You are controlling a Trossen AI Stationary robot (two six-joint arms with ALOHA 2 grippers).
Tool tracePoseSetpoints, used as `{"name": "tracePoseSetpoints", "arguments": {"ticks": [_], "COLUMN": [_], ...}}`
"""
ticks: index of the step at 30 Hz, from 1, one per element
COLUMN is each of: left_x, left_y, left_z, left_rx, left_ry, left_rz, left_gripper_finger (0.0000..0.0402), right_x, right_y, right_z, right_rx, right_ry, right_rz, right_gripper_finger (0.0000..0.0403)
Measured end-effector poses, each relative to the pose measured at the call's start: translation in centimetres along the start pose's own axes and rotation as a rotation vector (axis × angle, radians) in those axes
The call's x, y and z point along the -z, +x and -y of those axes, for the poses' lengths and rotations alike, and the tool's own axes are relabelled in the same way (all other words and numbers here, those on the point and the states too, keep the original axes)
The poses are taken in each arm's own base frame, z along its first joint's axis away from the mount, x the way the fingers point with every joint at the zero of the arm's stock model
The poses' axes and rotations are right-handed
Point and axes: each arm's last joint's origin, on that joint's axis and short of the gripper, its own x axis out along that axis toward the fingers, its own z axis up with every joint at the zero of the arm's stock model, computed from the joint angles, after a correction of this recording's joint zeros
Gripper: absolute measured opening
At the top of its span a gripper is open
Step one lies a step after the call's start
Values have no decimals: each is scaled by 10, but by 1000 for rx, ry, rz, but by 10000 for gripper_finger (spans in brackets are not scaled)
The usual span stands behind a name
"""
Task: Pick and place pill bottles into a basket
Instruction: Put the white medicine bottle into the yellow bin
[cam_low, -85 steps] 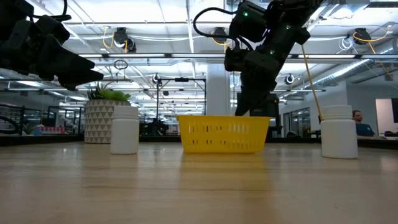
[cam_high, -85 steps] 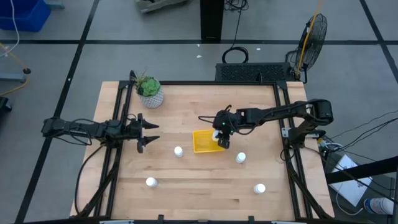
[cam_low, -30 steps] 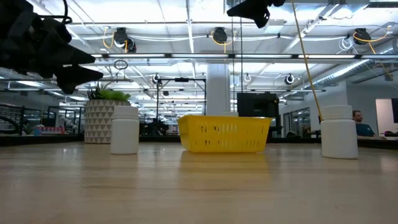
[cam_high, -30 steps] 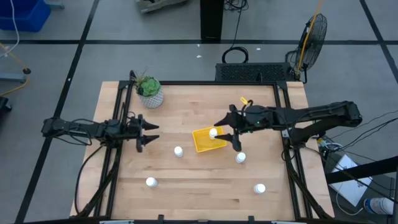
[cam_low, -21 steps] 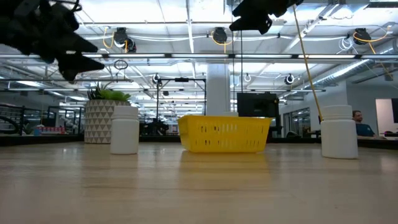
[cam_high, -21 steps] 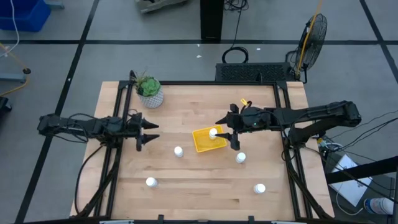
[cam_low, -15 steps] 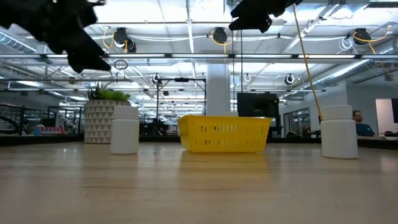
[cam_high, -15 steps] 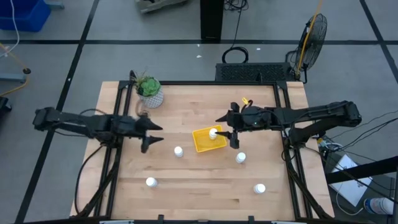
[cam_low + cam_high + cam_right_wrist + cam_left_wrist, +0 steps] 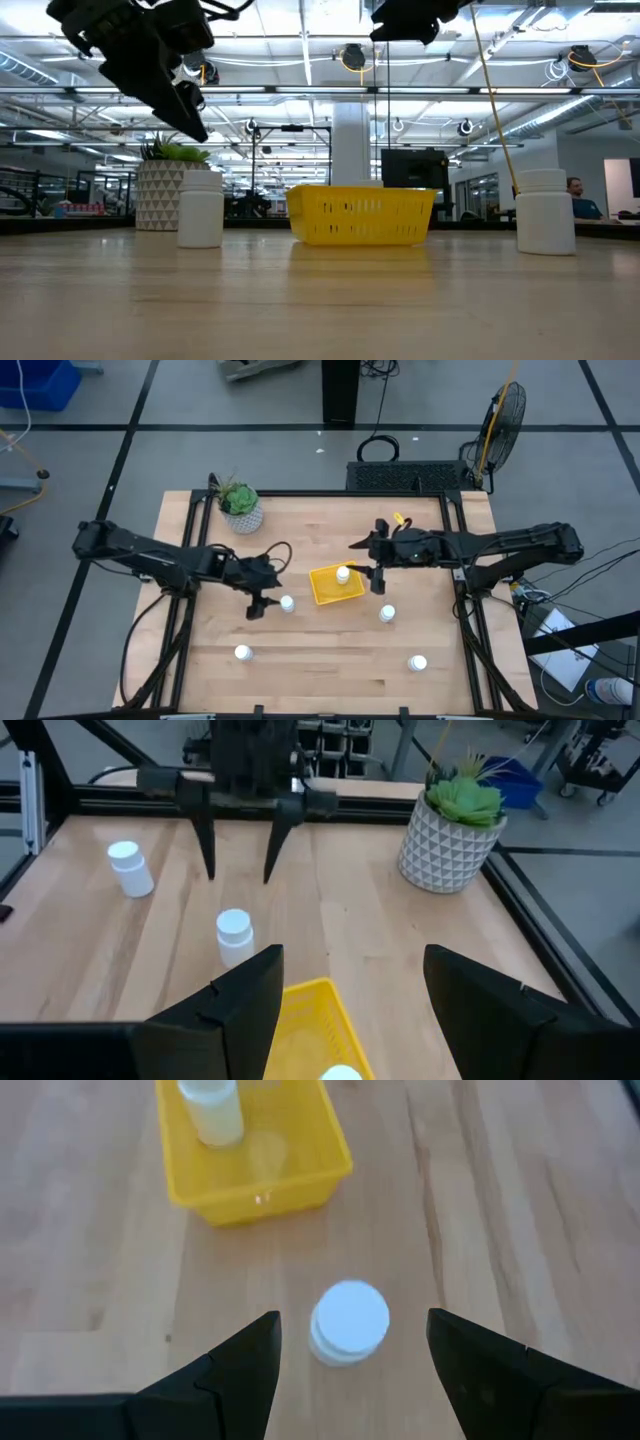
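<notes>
The yellow basket (image 9: pixel 327 588) stands mid-table with one white pill bottle (image 9: pixel 343 574) upright inside. My left gripper (image 9: pixel 266 590) is open and hangs above the table just left of a bottle (image 9: pixel 287 603). In the left wrist view that bottle (image 9: pixel 349 1321) stands ahead between my open fingers (image 9: pixel 240 1365), untouched. My right gripper (image 9: pixel 366 567) is open and empty, high above the basket's right end (image 9: pixel 405 20). Three more bottles stand on their bases at the near left (image 9: pixel 243 652), right of the basket (image 9: pixel 387 613) and near right (image 9: pixel 418 662).
A white patterned plant pot (image 9: pixel 243 515) with a green plant stands at the far left corner. Dark rails (image 9: pixel 185 610) run along the table's left and right sides. Bare wood lies along the near edge between the bottles.
My left gripper has swung from the table's left side toward the right, to the bottle left of the basket, coming lower and staying open. My right gripper has risen and opened wider, high above the basket's right end. The basket has turned slightly; the bottles outside it have not moved.
</notes>
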Motion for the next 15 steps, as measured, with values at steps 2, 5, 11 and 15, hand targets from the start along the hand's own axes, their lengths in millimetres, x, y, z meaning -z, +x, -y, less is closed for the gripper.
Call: {"name": "tracePoseSetpoints", "arguments": {"ticks": [2,5,11,15], "left_x": [-2,-4,-1,2], "left_y": [7,16,31,40], "left_z": [0,1,1,0], "left_rx": [6,48,67,61], "left_ry": [-1,2,5,2], "left_rz": [12,19,-29,-61], "left_gripper_finger": [257,257,257,257], "right_x": [-1,-1,-1,-1], "right_y": [-1,-2,-2,-2], "right_z": [0,0,0,0], "right_rx": [0,0,-1,-4], "right_ry": [-3,-5,-5,-3], "right_rz": [4,11,9,10], "right_gripper_finger": [233,233,233,233]}}
